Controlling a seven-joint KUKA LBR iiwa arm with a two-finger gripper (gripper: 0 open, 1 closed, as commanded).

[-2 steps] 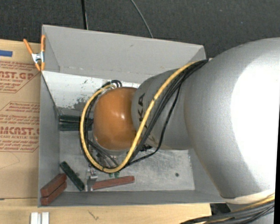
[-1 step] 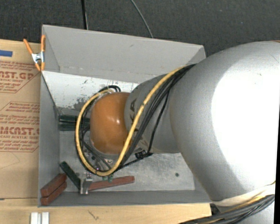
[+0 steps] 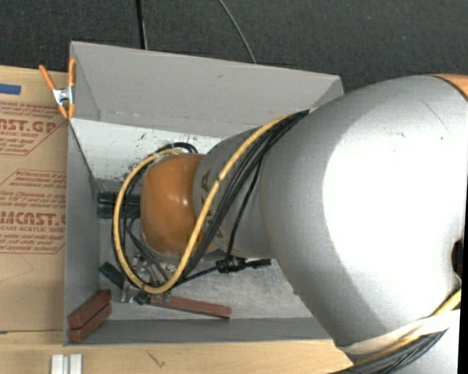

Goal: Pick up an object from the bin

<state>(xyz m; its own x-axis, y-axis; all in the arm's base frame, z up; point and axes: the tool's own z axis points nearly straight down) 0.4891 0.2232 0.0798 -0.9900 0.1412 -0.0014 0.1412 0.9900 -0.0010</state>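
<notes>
My gripper [image 3: 144, 267] is low in the bin's front left part, mostly hidden beneath the arm's orange dome. A small dark piece [image 3: 110, 273] lies just to its left. A long reddish-brown flat stick [image 3: 200, 307] lies along the front wall, its left end right below the gripper. A brown rectangular block [image 3: 89, 312] rests tilted in the front left corner, a little apart from the gripper. A black tube-like thing [image 3: 107, 204] lies against the left wall, further back.
The big grey arm comes in from the right and covers the bin's middle and right side. Yellow and black cables loop around the orange dome. The bin's left and front walls stand close to the gripper.
</notes>
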